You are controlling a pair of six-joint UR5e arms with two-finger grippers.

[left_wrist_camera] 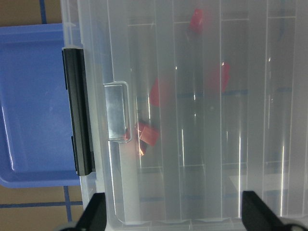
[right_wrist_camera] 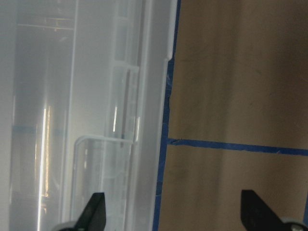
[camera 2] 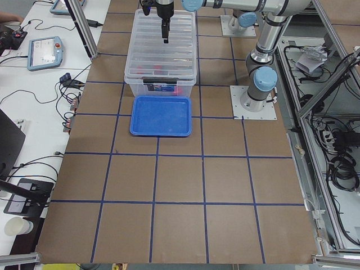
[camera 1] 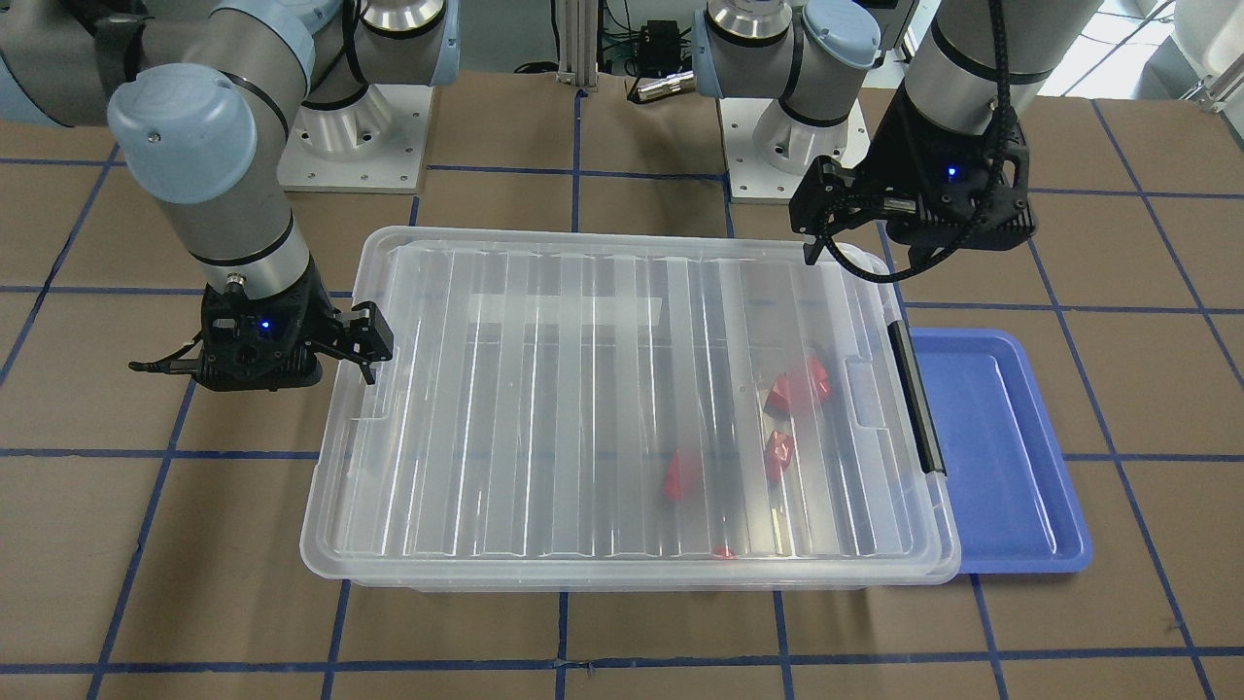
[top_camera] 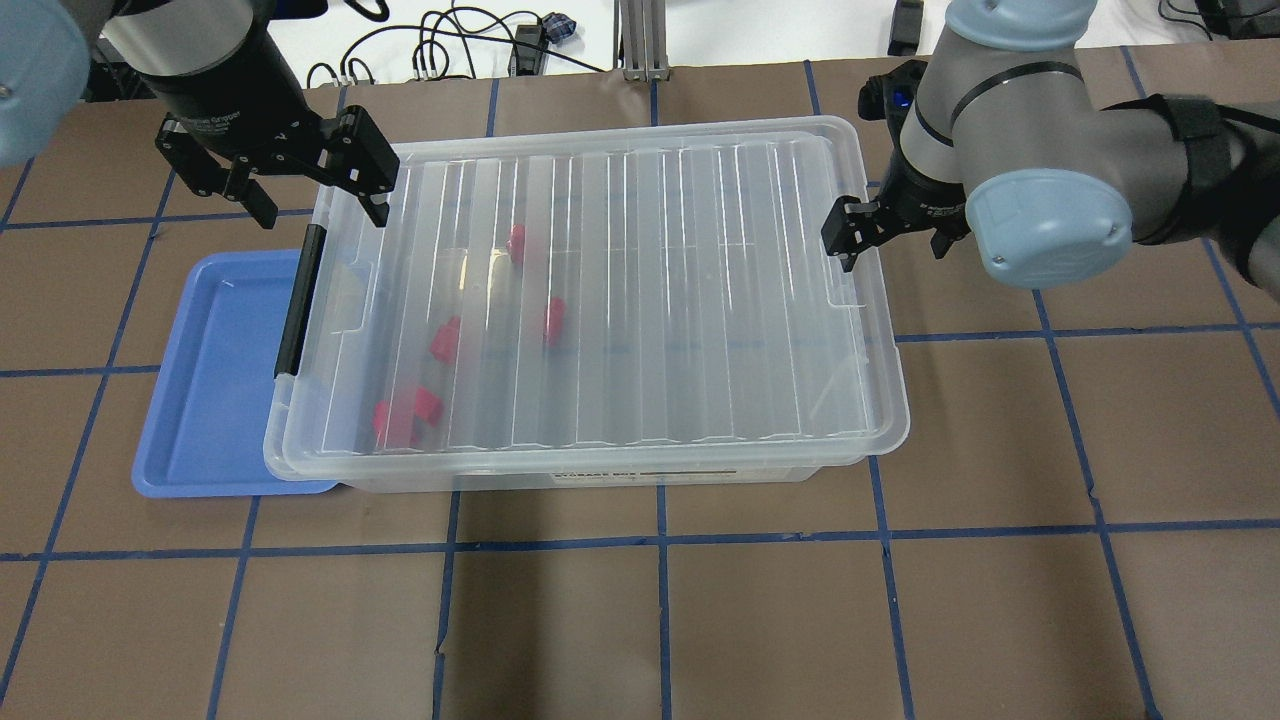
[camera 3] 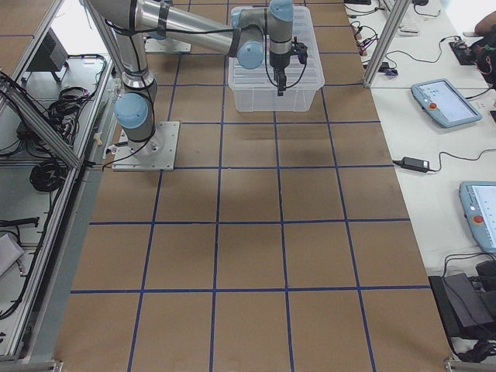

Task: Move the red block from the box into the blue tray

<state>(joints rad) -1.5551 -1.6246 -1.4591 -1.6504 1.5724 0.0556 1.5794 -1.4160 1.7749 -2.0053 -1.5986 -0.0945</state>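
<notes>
The red block point(camera 1: 778, 451), a small glossy faceted piece among several alike, lies inside the box point(camera 1: 622, 572) at centre-right of the front view. It is shut under the ribbed see-through lid point(camera 1: 544, 389) with the black latch bar point(camera 1: 915, 394) seemingly down, so I judge nothing done yet: opening, picking and placing all remain. The blue tray point(camera 1: 1001, 437), smooth shallow plastic with rounded corners, holds no block just beside the latch end, while the left claw point(top_camera: 318, 200) above the latch corner and the right claw point(top_camera: 888, 232) at the opposite end both gape wide and empty over the brown tape-gridded tabletop point(camera 1: 622, 632).
</notes>
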